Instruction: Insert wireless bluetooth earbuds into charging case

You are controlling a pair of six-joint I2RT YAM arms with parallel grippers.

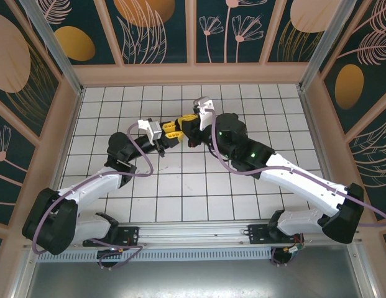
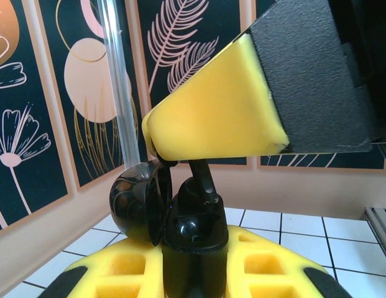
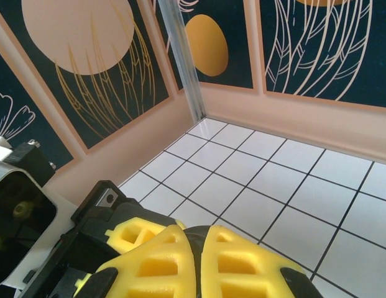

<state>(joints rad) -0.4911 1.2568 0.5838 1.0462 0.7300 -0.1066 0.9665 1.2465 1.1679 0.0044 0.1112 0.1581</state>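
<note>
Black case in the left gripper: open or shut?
Open. In the left wrist view the black case, clamped in the left gripper, has its round lid hinged aside from the body.

**Gloss Against Matt**

The charging case (image 2: 140,202) is smooth, glossy black plastic. The yellow fingers (image 3: 161,261) look like matt moulded plastic, and the black block (image 2: 311,81) behind one is grainy. The floor tiles (image 3: 304,198) are smooth white with a slight sheen. The corner post (image 3: 180,56) is brushed metal.
</note>
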